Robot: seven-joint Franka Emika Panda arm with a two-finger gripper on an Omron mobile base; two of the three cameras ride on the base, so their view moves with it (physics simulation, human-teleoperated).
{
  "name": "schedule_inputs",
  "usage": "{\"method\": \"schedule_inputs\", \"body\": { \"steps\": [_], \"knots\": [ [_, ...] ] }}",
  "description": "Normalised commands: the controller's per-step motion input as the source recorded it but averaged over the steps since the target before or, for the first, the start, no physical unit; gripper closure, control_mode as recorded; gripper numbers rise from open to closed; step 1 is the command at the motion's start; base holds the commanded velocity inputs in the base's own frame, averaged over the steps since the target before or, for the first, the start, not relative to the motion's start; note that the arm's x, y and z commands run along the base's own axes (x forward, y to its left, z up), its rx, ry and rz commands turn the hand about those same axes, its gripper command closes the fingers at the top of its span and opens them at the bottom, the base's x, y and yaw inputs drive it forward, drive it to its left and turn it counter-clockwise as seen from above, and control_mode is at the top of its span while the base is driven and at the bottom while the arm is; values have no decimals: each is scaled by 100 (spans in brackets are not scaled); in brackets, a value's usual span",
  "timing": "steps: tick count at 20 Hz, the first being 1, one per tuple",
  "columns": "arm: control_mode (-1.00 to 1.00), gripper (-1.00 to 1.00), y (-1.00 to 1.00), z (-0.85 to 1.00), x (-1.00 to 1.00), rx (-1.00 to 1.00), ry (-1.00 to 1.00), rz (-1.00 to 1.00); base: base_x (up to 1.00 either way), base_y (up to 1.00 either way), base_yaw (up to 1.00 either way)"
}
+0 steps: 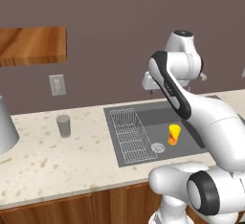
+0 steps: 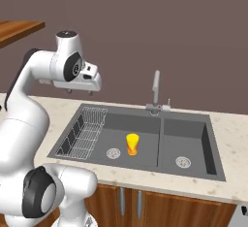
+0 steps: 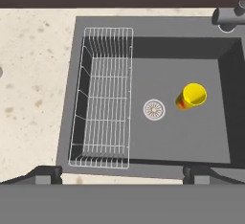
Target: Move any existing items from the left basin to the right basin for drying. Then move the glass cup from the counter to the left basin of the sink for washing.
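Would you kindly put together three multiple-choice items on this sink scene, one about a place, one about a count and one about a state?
1. Where does the yellow item stand?
A. in the left basin, by its drain
B. in the right basin
C. on the counter

2. How many round drains does the sink show in the right base view?
A. one
B. two
C. three

3. How is the gripper?
A. shut on the glass cup
B. shut on the yellow item
C. open and holding nothing, above the wire rack

Answers: 1 A, it stands upright in the wider compartment with the rack. 2 B, one drain per basin. 3 C, the glass cup stands alone on the counter and the fingertips are wide apart.
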Motion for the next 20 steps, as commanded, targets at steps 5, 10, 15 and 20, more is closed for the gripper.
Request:
{"method": "schedule_inputs", "body": {
  "steps": [5, 10, 15, 20],
  "knots": [
    [-100, -100, -20, -2, 0, 0, 0, 0, 0, 0, 0],
    [-100, -100, -25, -8, 0, 0, 0, 0, 0, 0, 0],
    [-100, -100, -42, -19, 0, 0, 0, 0, 0, 0, 0],
    [-100, -100, -42, -37, 0, 0, 0, 0, 0, 0, 0]
  ]
}}
